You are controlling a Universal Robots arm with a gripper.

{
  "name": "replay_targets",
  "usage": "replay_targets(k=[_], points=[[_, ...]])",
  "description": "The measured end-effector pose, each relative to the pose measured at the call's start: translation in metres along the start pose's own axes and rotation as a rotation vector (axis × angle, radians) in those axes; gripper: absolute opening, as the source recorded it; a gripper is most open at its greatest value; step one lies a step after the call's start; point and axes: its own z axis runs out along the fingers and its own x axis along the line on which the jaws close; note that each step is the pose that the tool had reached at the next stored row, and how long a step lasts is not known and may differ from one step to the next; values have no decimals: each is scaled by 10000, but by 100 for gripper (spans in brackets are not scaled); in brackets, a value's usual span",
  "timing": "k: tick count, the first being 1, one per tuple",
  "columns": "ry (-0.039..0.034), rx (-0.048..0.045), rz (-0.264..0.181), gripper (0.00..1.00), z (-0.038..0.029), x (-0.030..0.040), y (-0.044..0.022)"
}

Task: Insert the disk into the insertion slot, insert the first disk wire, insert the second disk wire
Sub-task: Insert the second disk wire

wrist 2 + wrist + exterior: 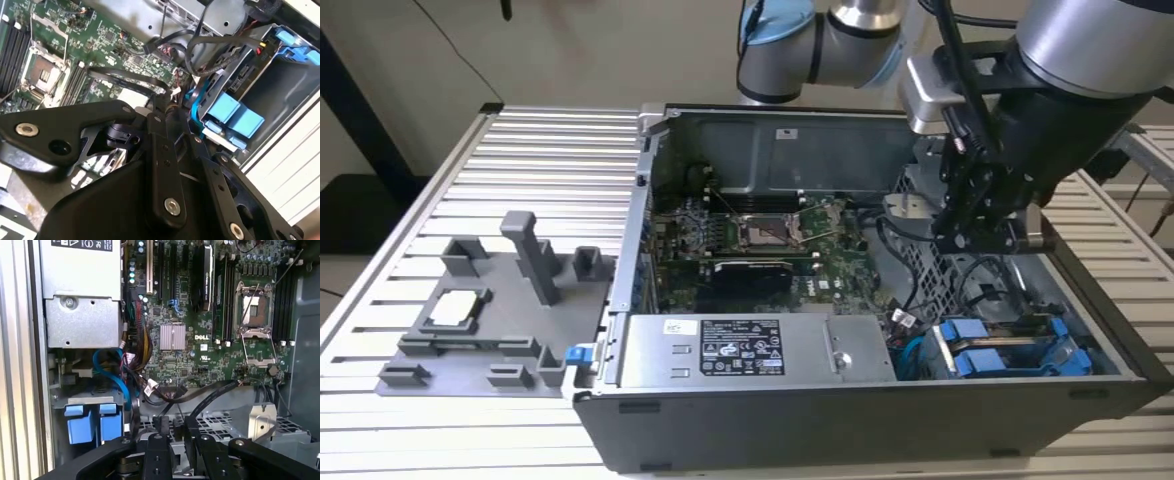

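Observation:
The disk (987, 358) sits in the insertion slot (1070, 352) of the dark drive cage at the case's corner on the exterior view's right. Its blue carrier tabs (92, 422) face out, as the second wrist view also shows on the disk (232, 115). My gripper (970, 243) hangs inside the open case, above the perforated cage and a short way from the disk. In both wrist views a flat black disk wire (210, 395) runs up to the fingertips, and the gripper (175, 427) is part open at its end. The same wire (130, 80) loops over the motherboard to the gripper (167, 107).
A grey power-supply box (734, 348) fills the case's front beside the disk. The green motherboard (761, 235) lies behind it. A perforated cage (220, 422) is right under the fingers. Loose blue and black cables (112, 375) crowd the gap by the carrier. A grey fixture (494, 310) stands outside the case.

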Motion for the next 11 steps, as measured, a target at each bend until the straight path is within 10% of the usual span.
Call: replay_targets(k=[11], points=[[-27, 5, -437, 27, 24, 5, 1]])
